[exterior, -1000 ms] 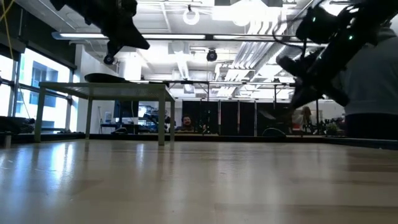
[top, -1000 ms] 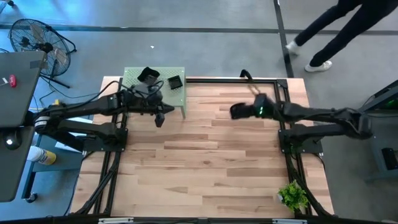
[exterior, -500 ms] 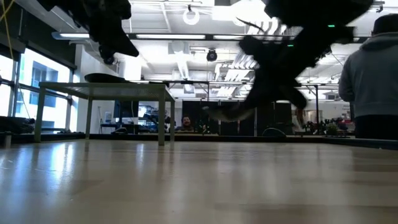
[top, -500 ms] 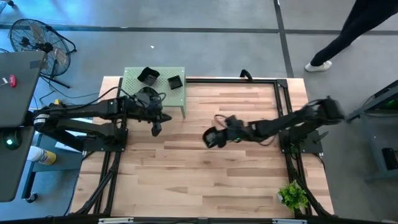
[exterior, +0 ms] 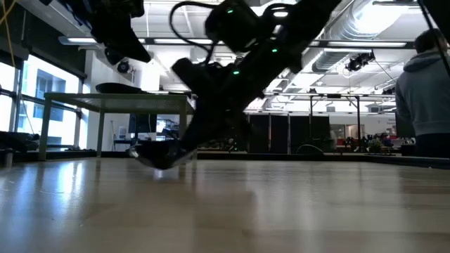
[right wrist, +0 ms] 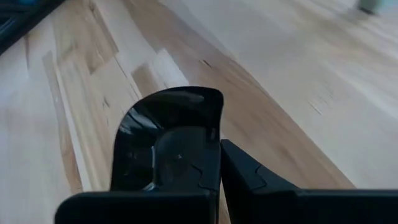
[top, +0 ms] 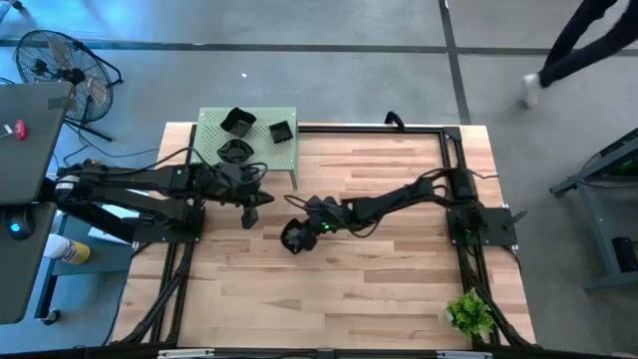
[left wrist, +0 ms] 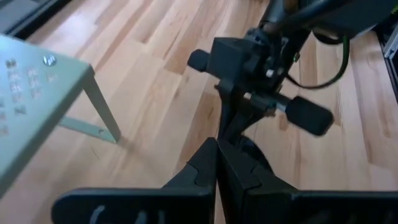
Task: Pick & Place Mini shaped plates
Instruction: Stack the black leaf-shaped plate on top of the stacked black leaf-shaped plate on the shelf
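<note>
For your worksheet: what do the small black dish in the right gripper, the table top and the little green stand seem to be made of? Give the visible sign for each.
Small black dish: glossy, with light reflections, probably glazed ceramic or plastic; the look leaves it open.
Table top: pale wood, with plank seams and grain, smooth finish with a sheen.
Green stand: painted sheet metal, seemingly; thin flat top with rows of small holes and slim legs.

Bare wooden tabletop (top: 349,289) open across the near half, right arm (top: 389,204) stretched over the middle, left arm (top: 150,181) just beside the green stand (top: 284,160) at the far left corner, small plant (top: 469,314) at the near right corner
</note>
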Robot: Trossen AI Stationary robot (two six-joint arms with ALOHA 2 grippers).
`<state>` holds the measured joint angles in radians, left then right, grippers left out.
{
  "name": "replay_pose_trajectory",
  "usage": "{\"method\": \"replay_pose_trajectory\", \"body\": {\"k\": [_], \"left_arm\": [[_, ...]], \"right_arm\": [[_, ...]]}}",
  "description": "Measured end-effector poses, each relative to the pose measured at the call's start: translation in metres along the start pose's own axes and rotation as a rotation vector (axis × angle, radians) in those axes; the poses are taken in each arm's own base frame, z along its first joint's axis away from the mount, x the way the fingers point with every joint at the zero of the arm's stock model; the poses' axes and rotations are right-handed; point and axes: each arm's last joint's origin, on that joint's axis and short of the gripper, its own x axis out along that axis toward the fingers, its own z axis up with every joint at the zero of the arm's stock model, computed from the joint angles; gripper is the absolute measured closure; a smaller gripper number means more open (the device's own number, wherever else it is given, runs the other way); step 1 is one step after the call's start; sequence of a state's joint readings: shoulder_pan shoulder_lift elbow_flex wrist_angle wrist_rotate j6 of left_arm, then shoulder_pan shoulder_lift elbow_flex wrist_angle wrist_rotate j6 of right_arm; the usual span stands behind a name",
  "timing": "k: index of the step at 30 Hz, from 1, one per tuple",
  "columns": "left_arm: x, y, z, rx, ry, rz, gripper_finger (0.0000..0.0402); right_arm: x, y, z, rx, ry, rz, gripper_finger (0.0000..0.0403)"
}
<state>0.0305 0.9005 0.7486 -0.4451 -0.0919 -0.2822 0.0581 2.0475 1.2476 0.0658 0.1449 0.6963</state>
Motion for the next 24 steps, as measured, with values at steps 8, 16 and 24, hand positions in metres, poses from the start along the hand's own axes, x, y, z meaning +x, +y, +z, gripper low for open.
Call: {"method": "replay_pose_trajectory", "body": {"k": [8,16,24], "left_arm": [[-0.001,-0.005,-0.008,-0.093,0.062,0.015,0.0401],[-0.005,-0.004,-0.013,-0.309,0.083,0.073,0.0401],[-0.013,-0.021,-0.019,-0.523,0.016,0.112,0.0401]], "right_arm": [[0.023,0.011,0.008,0.006,-0.009,0.025,0.0377],[-0.014,0.000,0.033,-0.090,0.067,-0.035,0.0309],[-0.073,-0.027,0.049,-0.253,0.067,-0.051,0.0365]]}}
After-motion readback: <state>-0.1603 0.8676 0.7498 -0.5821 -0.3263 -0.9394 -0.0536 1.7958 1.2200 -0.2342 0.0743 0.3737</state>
